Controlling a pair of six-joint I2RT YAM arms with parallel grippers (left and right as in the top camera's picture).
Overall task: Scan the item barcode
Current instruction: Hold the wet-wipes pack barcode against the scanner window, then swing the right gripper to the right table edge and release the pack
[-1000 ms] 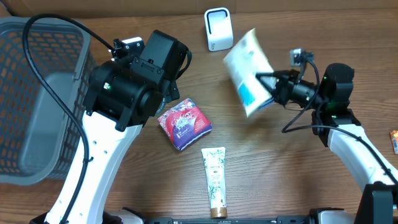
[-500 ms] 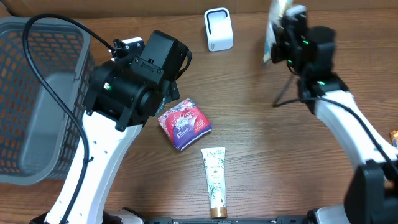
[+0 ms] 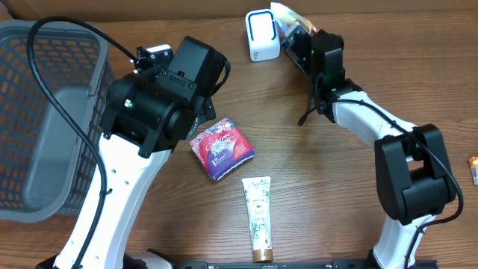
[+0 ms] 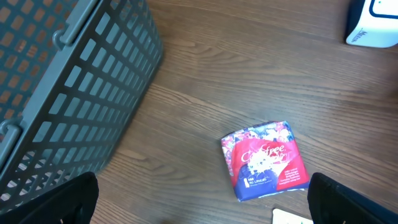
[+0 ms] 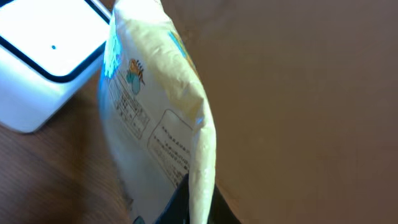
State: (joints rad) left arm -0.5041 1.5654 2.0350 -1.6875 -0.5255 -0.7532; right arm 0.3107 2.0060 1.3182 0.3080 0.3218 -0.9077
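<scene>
A grey basket (image 3: 45, 112) stands at the left of the counter (image 3: 336, 194). The right claw (image 3: 300, 36) grips a pouch (image 5: 155, 112) beside the white scanner (image 3: 261, 35). The left claw (image 4: 202, 202) gapes above a red packet (image 4: 266, 160).

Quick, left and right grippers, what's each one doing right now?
Left gripper: open, holding nothing, above the red packet.
Right gripper: shut on the white pouch, beside the white scanner.
</scene>
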